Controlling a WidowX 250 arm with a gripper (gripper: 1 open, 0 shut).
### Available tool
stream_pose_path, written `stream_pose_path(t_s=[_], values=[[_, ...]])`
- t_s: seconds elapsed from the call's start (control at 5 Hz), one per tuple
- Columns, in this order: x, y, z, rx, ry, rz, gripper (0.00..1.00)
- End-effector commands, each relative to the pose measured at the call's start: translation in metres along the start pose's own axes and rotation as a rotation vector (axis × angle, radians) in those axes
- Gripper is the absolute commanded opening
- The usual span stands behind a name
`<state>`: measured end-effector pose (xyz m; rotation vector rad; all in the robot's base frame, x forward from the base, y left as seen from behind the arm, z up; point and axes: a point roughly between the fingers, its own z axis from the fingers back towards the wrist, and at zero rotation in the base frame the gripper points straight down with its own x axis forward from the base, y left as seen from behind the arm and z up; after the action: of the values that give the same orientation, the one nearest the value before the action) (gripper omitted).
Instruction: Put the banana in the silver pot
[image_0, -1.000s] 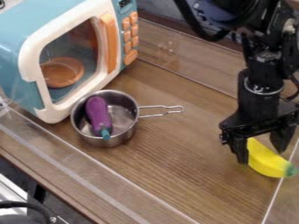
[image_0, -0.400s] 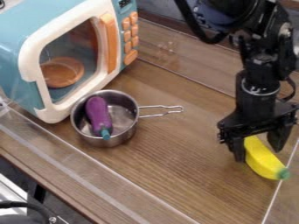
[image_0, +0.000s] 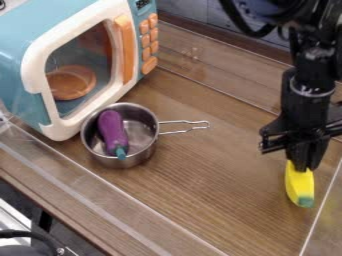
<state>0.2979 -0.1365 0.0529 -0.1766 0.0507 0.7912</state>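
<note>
Hand (image_0: 305, 152): pointing down, clamped on the banana's (image_0: 299, 185) upper end, well right of the silver pot (image_0: 142, 124).
Pot contents: purple eggplant (image_0: 111, 132).
Risk: the end grip may let the banana swing or slip, and the eggplant crowds the landing.

An orange pot (image_0: 70, 82), apparently, sits inside the teal toy microwave (image_0: 83, 48).

Arm upright, gripper (image_0: 303, 152) pointing straight down (jaws closed).
</note>
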Motion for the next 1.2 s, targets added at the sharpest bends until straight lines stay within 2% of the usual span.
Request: stream_pose_path(t_s=[0.0, 0.2, 0.4, 0.6, 0.8, 1.0], values=[[0.009, -0.012, 0.041, -0.066, -0.024, -0.023, 0.00], [0.012, -0.013, 0.066, -0.073, -0.001, -0.097, 0.00], [0.020, -0.007, 0.108, -0.099, 0.023, -0.123, 0.00], [0.022, -0.004, 0.123, -0.120, 0.032, -0.115, 0.00], [0.015, -0.011, 0.108, -0.114, 0.030, -0.117, 1.00], [0.003, -0.021, 0.110, -0.107, 0.025, -0.109, 1.00]])
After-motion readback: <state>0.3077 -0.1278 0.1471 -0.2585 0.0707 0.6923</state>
